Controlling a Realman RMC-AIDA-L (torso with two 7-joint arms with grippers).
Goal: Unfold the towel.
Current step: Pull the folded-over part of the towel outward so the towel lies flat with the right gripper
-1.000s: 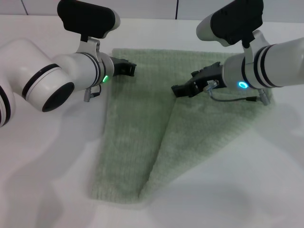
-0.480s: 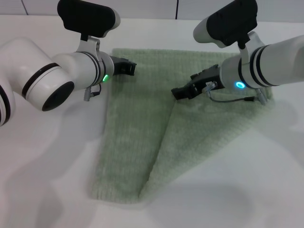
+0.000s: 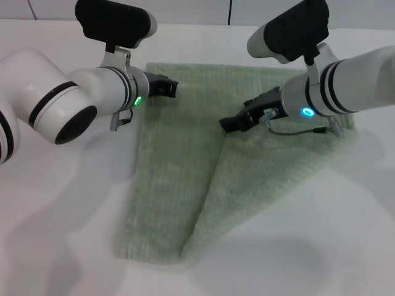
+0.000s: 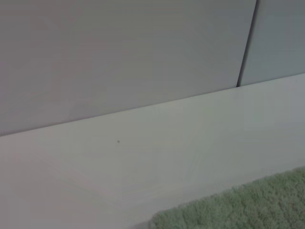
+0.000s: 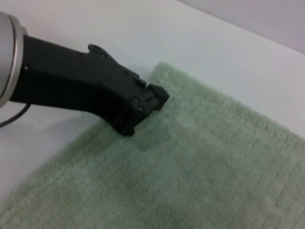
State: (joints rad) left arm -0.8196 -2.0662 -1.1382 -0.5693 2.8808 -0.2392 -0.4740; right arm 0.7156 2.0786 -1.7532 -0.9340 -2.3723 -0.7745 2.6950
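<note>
The pale green towel (image 3: 185, 179) lies on the white table, folded along a diagonal, with a triangular flap (image 3: 271, 166) lying over its right part. My left gripper (image 3: 169, 87) is shut, its tip resting on the towel's far left corner. The right wrist view shows that same black gripper (image 5: 143, 102) on the towel (image 5: 200, 167) near its corner. My right gripper (image 3: 227, 124) hovers low at the pointed tip of the flap, near the towel's middle. In the left wrist view only a bit of the towel's edge (image 4: 243, 210) shows.
The white table (image 3: 68, 203) extends around the towel on all sides. A grey wall (image 4: 119, 52) stands behind the table's far edge. Grey cables (image 3: 296, 129) hang from the right wrist above the flap.
My right gripper has edged a little to the left and lower, to the tip of the flap. The left arm and the towel have not moved.
</note>
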